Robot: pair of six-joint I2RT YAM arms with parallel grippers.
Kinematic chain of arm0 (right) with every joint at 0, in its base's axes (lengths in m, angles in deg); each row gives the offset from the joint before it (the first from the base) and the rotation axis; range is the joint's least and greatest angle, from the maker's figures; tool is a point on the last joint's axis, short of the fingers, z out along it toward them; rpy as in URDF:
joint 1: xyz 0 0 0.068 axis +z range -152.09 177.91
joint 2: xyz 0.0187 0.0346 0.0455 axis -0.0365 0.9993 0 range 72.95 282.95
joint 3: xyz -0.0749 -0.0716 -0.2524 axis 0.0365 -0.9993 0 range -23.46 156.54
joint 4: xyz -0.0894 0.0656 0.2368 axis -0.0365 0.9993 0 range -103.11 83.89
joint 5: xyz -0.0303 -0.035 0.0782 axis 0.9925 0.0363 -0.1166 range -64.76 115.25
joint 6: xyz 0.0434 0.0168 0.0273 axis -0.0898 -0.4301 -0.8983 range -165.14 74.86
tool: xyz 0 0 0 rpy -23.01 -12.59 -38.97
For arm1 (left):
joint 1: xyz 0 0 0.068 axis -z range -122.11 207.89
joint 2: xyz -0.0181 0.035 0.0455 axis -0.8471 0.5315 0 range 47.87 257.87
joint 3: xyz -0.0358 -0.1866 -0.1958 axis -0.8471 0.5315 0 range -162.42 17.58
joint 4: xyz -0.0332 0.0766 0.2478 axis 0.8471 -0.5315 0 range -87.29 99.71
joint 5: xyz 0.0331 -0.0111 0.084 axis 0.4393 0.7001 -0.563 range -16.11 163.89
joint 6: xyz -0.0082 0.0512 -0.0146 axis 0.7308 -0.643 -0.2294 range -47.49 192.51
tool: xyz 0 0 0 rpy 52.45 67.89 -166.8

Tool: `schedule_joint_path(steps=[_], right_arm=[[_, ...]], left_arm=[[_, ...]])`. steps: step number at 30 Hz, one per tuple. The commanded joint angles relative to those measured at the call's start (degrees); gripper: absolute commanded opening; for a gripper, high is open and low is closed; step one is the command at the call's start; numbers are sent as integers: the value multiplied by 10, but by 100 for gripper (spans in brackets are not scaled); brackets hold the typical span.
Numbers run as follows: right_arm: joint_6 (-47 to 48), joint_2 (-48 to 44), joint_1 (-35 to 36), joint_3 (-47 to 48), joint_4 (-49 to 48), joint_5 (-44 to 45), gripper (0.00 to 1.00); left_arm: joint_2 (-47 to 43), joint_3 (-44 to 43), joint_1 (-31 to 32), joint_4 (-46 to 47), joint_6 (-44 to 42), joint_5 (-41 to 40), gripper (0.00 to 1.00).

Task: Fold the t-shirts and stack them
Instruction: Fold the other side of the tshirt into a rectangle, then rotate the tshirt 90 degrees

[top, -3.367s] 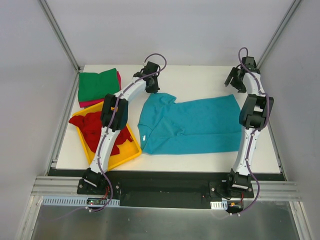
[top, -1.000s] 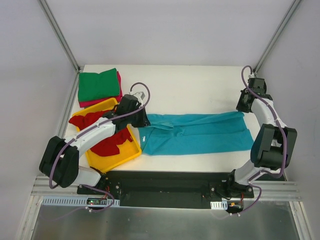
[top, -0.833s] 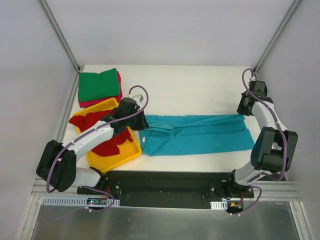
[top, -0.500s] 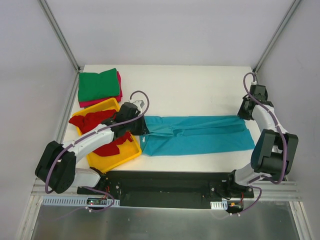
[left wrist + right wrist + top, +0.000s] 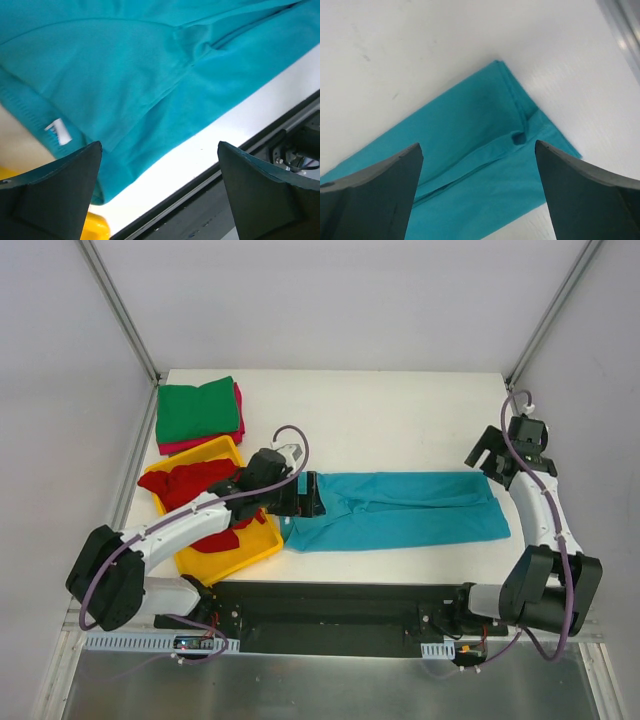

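The teal-blue t-shirt (image 5: 400, 508) lies folded lengthwise into a long band across the near half of the table. My left gripper (image 5: 303, 496) hovers open over its collar end. In the left wrist view the cloth (image 5: 125, 75) and its white label (image 5: 59, 133) lie beneath the empty left gripper (image 5: 159, 145). My right gripper (image 5: 489, 458) stands open just above the band's far right corner. In the right wrist view that corner (image 5: 485, 150) lies flat under the empty right gripper (image 5: 477, 145). A folded green t-shirt (image 5: 197, 411) rests on a magenta-pink one (image 5: 238, 410) at the back left.
A yellow tray (image 5: 252, 552) with crumpled red t-shirts (image 5: 190, 490) sits at the left, touching the teal shirt's collar end; its corner (image 5: 97, 231) shows in the left wrist view. The table's front edge (image 5: 260, 145) runs close below the shirt. Bare white table (image 5: 400, 420) lies behind it.
Both grippers have opened and let go of the teal shirt's ends. The left one has moved toward the table's front over the collar end; the right one has drawn back to the right.
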Motion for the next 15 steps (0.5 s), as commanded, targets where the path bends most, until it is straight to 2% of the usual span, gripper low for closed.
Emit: schedule_joint_path(steps=[1, 4, 10, 15], right_arm=[[-18, 8, 11, -4, -21, -148, 96], [-23, 60, 35, 1, -19, -183, 96], [-26, 170, 36, 20, -27, -165, 96], [-57, 183, 20, 6, -27, -146, 96]], left_arm=[[30, -59, 17, 4, 10, 5, 99], [86, -87, 16, 7, 31, 8, 99], [215, -137, 12, 7, 76, 20, 99], [304, -192, -25, -3, 138, 23, 99]])
